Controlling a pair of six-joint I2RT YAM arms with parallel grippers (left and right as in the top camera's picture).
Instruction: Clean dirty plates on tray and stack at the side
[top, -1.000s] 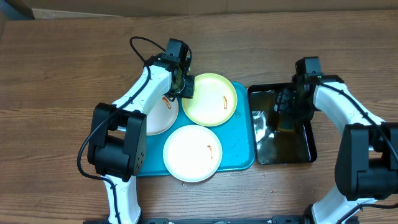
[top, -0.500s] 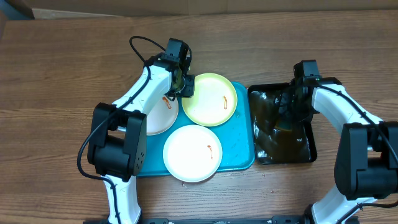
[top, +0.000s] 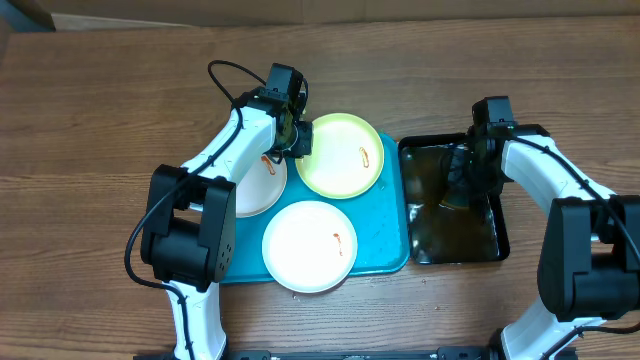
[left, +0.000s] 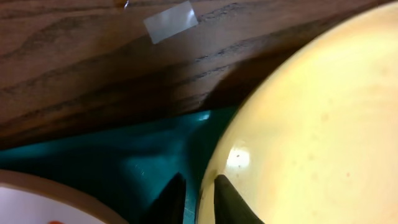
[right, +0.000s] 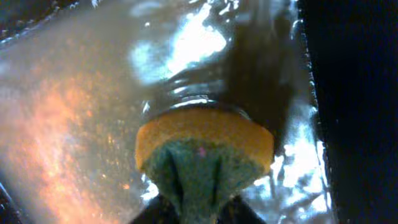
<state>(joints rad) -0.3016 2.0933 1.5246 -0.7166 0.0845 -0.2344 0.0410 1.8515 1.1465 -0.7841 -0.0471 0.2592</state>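
Pinching the pale yellow-green plate (top: 340, 160) by its rim, our left gripper (left: 198, 202) has a finger on each side of the edge, clamped narrow. The plate sits at the back right of the turquoise tray (top: 390, 255). It may be tipped up slightly, though the wrist view is too close to say.

We judge the task barely begun. This plate, the front white plate (top: 310, 246) and the left white plate (top: 250, 190) all show red-orange smears, and nothing is stacked aside. Our right gripper (right: 199, 211) squeezes the orange-and-green sponge (right: 205, 140) over the wet black tub (top: 500, 245), just beside the tray.

Both white plates overhang the tray's rim, the left one under our arm. Bare wooden table (top: 90, 150) lies left and behind.
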